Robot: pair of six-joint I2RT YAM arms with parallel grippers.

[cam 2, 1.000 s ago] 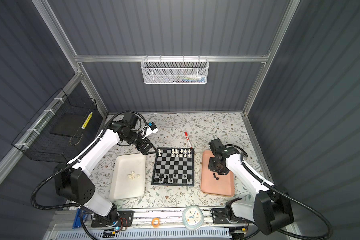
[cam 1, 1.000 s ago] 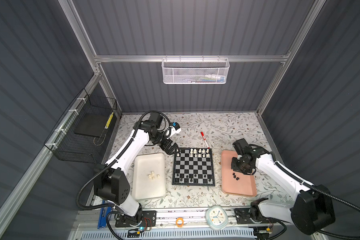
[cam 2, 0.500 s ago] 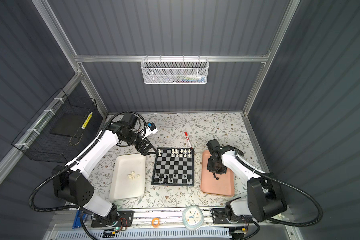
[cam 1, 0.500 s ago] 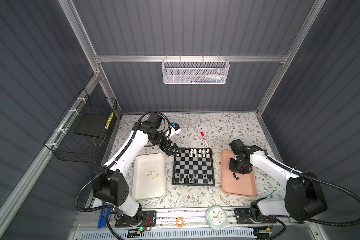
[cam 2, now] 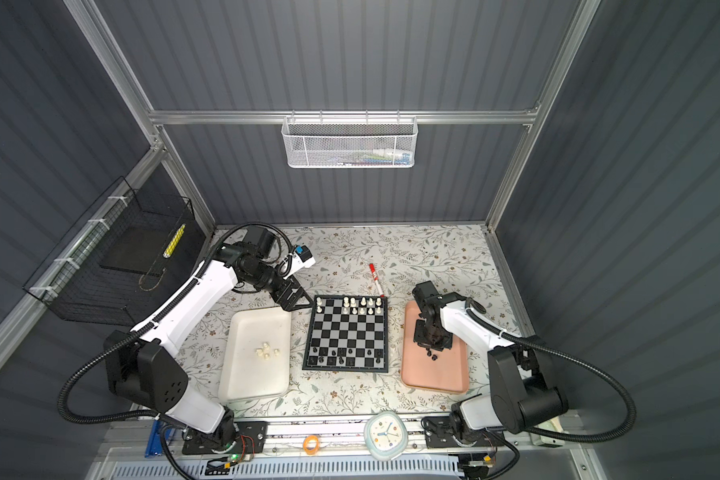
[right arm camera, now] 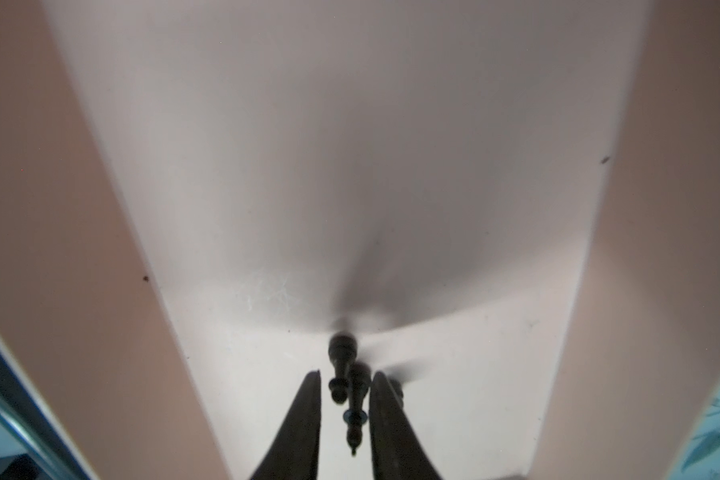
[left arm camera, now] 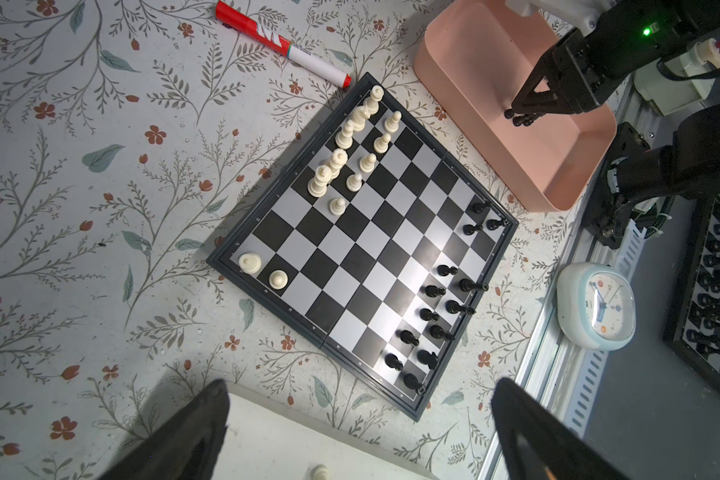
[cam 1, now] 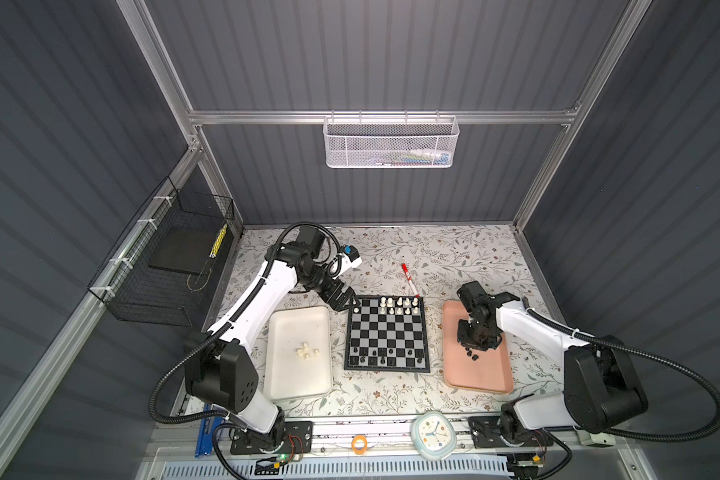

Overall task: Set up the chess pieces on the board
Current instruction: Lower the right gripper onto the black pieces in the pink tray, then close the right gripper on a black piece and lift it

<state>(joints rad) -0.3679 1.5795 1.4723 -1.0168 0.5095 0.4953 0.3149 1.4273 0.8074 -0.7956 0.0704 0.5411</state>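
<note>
Black-fingered and pointing straight down, the right pincer stands in the pink tray with its jaws drawn narrow astride a black chessman lying on its side. Thin gaps show on both flanks of the stem, so I cannot tell whether the pads already bite. A second black chessman lies touching the first, just beyond the tips. Coming from above with a finger on each side suits a toppled piece, since the slim stem looks like the easiest part to pinch. Catching the neighbour along with it looks the chief risk.

Outward, the pink tray sits just beside the chessboard on the right arm's side, plainly so that this arm can feed black. On the board the placed black chessmen fill most of the two near rows, with gaps. The placed white chessmen crowd the two far rows, also with gaps. The white tray on the board's opposite side holds a few loose white chessmen, within the left arm's reach.

The left pincer hangs wide and empty above the desk by the board's far left corner, between white tray and board. It is probably held clear there while its partner works.
</note>
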